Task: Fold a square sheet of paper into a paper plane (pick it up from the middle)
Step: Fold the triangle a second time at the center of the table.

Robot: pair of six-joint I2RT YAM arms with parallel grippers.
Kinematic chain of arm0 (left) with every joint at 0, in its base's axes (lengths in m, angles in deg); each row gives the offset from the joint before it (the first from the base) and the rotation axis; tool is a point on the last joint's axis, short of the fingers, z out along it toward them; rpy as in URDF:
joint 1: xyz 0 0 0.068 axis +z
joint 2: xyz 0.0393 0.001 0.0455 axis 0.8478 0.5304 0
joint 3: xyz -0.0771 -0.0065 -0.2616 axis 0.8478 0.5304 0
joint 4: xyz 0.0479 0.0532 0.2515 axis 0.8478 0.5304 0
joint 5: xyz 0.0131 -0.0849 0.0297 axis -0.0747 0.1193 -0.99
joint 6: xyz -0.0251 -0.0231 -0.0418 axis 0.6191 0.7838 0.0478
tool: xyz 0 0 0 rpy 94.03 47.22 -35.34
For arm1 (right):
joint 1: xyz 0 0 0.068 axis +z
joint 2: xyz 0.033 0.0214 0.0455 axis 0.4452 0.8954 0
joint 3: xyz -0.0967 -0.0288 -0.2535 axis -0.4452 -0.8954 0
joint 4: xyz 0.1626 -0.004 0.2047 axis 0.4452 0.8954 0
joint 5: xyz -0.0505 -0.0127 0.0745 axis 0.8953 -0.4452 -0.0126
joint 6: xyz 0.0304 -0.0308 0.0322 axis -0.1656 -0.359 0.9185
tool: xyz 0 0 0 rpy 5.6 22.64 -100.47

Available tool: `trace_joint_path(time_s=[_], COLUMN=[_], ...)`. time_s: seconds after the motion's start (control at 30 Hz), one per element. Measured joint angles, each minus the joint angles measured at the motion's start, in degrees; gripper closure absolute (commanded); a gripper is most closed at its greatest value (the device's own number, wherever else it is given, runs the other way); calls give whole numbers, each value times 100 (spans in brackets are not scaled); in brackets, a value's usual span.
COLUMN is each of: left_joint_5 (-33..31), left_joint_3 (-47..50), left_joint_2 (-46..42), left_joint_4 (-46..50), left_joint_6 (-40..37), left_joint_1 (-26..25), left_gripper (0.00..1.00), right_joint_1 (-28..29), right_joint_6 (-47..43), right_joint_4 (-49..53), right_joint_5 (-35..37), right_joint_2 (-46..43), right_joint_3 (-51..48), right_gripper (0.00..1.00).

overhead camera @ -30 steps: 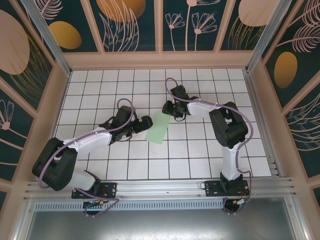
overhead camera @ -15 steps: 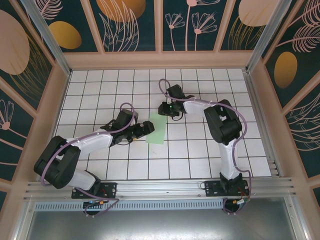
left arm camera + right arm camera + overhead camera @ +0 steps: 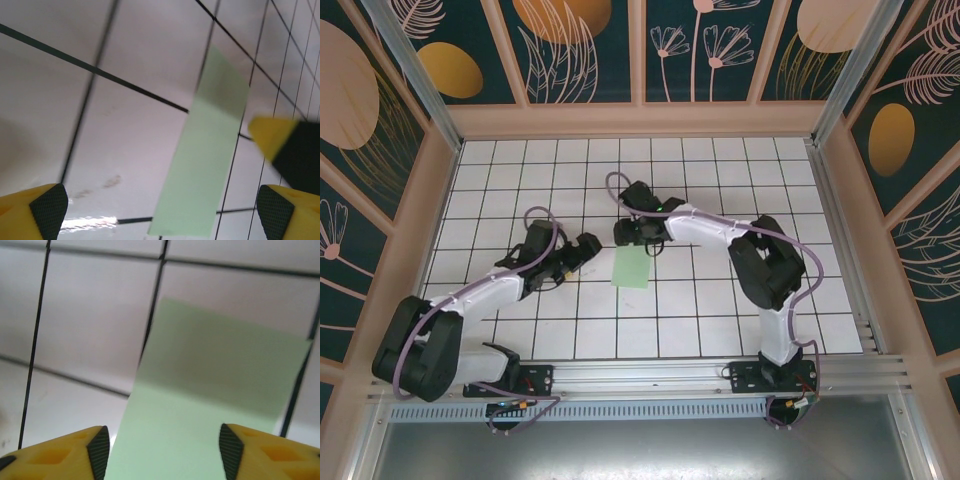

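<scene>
The sheet of paper [image 3: 633, 268] lies flat on the white grid-tiled table [image 3: 520, 180] as a narrow pale green rectangle, longer than it is wide, so I judge the first fold done and the pointed nose folds not yet begun. No dart shape shows.

The right gripper [image 3: 162, 450] hovers just over the sheet's far end. Its yellow fingers are moderately apart and clamp nothing, and the paper runs beneath the gap between them. The left gripper [image 3: 162, 212] sits just beside the sheet's left edge, spread as wide as it goes and empty.

The next move probably calls for one gripper to pin the rectangle while the other lifts a far corner and brings it to the centre line. That needs a thin edge caught cleanly off a flat surface.

Any crease lines are too faint to make out. Whether the layers lie exactly edge to edge cannot be told, nor whether the right fingertips touch the paper. Both wrist views are blurred, and the right one cuts the sheet's near end off.
</scene>
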Motion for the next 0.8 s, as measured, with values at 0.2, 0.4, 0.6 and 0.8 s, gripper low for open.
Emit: trace_joint_path(time_s=[0.2,0.4,0.6,0.8], left_joint_5=[118,282,426,448], left_joint_3=[319,459,476,507], left_joint_2=[-391,-455,-455,-452], left_joint_4=[-15,-22,-90,-96], left_joint_6=[144,212,212,210], left_joint_1=[837,1143,1143,1143], left_gripper=[2,2,2,1], right_joint_1=[761,1060,1064,1064], right_joint_6=[256,400,461,457], right_joint_4=[614,911,1097,1113], right_joint_5=[509,680,745,787], right_joint_2=[138,542,719,721], right_joint_3=[157,468,468,466], right_gripper=[28,26,25,31])
